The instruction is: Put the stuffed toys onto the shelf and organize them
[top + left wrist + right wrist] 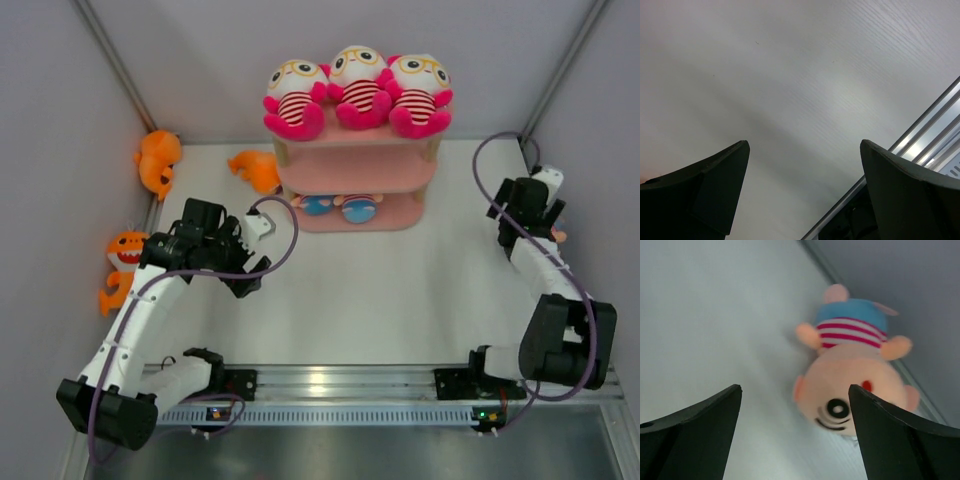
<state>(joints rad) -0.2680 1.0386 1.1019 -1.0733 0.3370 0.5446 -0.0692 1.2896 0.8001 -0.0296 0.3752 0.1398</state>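
The pink shelf stands at the back middle. Three white-faced striped toys sit in a row on its top board. Two blue-bodied dolls lie on the bottom board. Three orange sharks lie at the left: one by the shelf, one in the back corner, one by the left wall. A third peach-faced doll lies by the right wall, mostly hidden under my right arm in the top view. My right gripper is open above it, its head near the right finger. My left gripper is open and empty over bare table.
Grey walls close in the table on the left, back and right. The metal rail with the arm bases runs along the near edge. The shelf's middle board holds nothing that I can see.
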